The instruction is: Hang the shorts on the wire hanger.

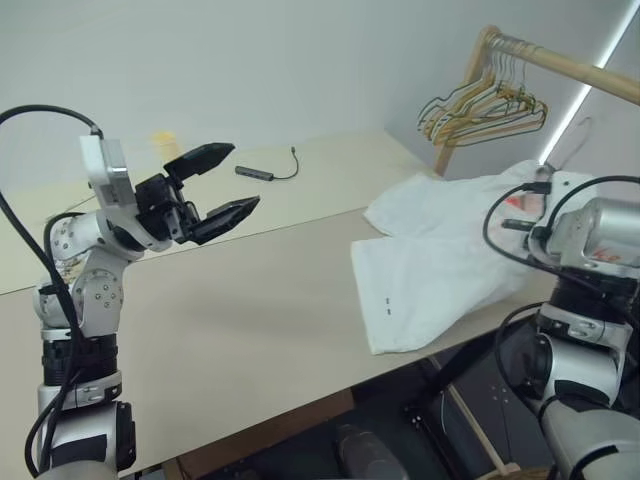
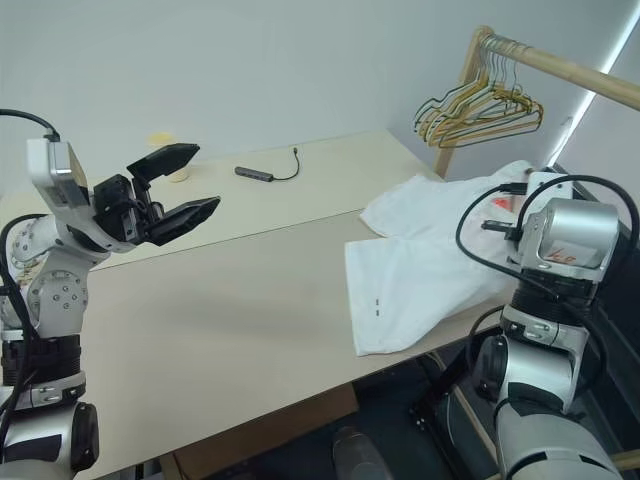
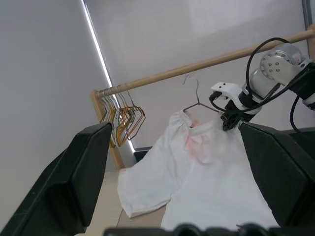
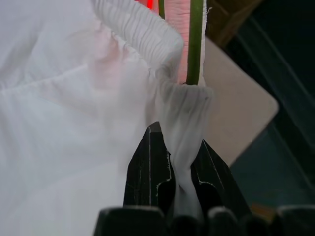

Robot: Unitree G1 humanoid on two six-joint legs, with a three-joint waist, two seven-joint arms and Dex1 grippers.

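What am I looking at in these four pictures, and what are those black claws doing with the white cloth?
This is a two-armed robot at a table. Two pictures come from cameras on its head, looking down over its arms. The other two come from a camera on each wrist, looking along that arm's claw. The left gripper is open and holds nothing. The right gripper is shut, pinching the gathered waistband of the white shorts, which lie partly on the table. A thin green wire hanger runs inside that waistband. Behind stands a wooden rail with spare hangers, and a small cable lies on the table.

Silver-grey jointed arms, black cables, perhaps screws
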